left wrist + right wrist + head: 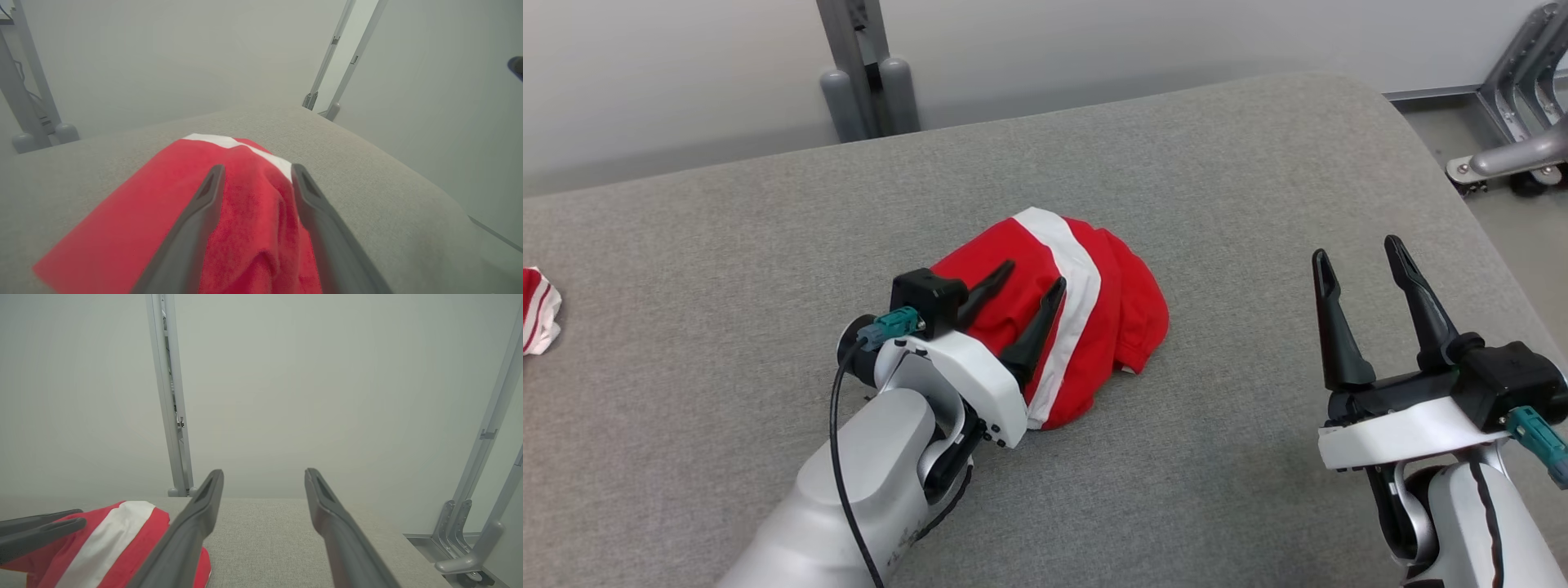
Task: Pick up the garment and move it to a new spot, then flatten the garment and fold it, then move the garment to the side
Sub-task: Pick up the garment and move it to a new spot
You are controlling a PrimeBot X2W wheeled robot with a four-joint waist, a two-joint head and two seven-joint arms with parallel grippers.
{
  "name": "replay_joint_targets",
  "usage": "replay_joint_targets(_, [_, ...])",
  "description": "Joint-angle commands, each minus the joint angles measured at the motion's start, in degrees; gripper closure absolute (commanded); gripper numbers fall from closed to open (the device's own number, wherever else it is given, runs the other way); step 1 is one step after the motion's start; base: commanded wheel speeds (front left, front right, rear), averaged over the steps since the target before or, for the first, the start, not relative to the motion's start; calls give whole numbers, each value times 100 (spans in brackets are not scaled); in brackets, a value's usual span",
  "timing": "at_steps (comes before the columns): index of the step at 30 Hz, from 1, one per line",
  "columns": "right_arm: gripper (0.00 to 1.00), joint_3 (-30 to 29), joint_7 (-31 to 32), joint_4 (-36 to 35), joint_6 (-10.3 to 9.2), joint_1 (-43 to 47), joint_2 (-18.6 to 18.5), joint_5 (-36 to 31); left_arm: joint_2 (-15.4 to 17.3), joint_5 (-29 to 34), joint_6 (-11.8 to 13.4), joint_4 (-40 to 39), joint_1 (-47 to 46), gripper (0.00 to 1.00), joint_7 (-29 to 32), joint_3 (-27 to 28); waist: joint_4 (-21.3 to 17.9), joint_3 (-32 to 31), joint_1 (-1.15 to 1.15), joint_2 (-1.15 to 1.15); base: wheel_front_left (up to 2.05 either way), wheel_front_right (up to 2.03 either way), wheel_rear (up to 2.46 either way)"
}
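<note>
While left hand (1036,272) and right hand (1356,247) gape, garment (1123,302) lies on grey table (1217,163) by pale wall (1094,41).

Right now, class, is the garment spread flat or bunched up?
Bunched up: the garment lies as a compact mound with overlapping layers.

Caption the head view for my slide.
Left end effector open over the red-and-white garment; right end effector open beside it.
</note>
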Motion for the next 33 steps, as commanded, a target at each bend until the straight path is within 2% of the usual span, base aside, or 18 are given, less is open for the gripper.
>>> replay_joint_targets(1, [0,-30,-26,28,3,-21,-28,-16,48,7,92,-55,-119,0,-29,100,134,-26,0,0,0,0,0])
replay_joint_targets(5, [0,-79,-26,37,3,58,-33,-59,48,364,280,-299,-130,0,-24,573,445,-124,0,0,0,0,0])
replay_joint_targets(8, [0,-86,-26,41,3,147,-32,-101,215,796,422,-670,59,0,-23,1047,694,-239,0,0,0,0,0])
replay_joint_targets(13, [0,-81,-26,28,3,271,-33,-142,447,1465,710,-1429,626,0,-20,1948,1070,-408,0,0,0,0,0])
replay_joint_targets(16, [0,-80,-26,31,2,349,-32,-174,529,1830,770,-1796,1118,0,-20,2376,1253,-485,0,0,0,0,0])
replay_joint_targets(24, [0,-54,-26,88,2,508,-33,-190,377,2436,791,-2546,2352,0,-20,3456,1507,-599,0,0,0,0,0])
replay_joint_targets(27, [0,-29,-26,89,2,545,-33,-190,276,2542,790,-2689,2610,0,-20,3696,1526,-609,0,0,0,0,0])
replay_joint_targets(33, [0,2,-26,125,2,562,-34,-173,95,2787,599,-2978,3078,0,-20,4114,1542,-605,0,0,0,0,0])
